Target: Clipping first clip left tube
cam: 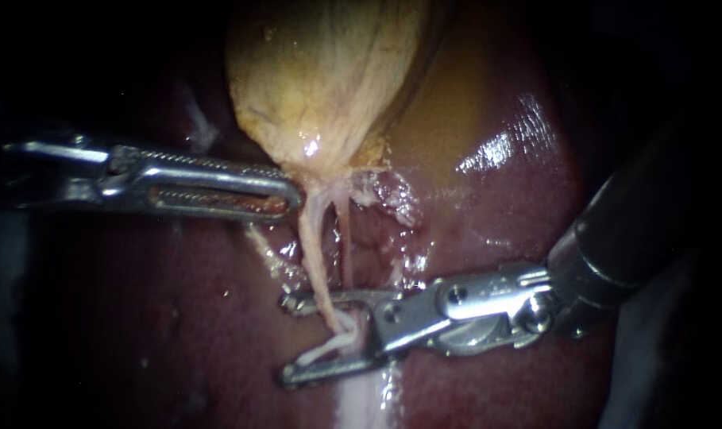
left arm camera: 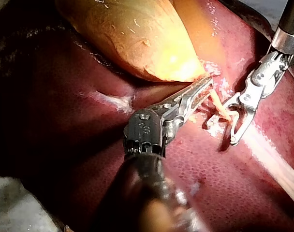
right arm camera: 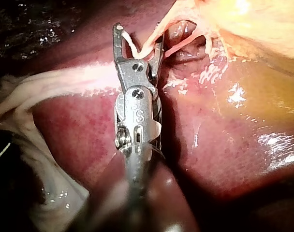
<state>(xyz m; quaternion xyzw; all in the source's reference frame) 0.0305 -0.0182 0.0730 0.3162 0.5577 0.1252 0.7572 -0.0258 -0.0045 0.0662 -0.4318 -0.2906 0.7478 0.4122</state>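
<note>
nearest, at 5 o'clock, the right instrument (cam: 329,338) has its claw spread astride the left tube (cam: 311,254), low on its length and not squeezing it. no clip shows on the tube, so i judge placement done and the closing left to do. farther off, at 9 o'clock, the left instrument (cam: 285,195) has its claw pinching the neck of the gallbladder (cam: 329,79), which lies at 12 o'clock on the liver (cam: 178,318).

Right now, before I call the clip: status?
Left instrument shut on gallbladder neck. Right instrument open, left tube between its jaws, not yet clipped. Right tube close beside, outside the jaws.
</note>
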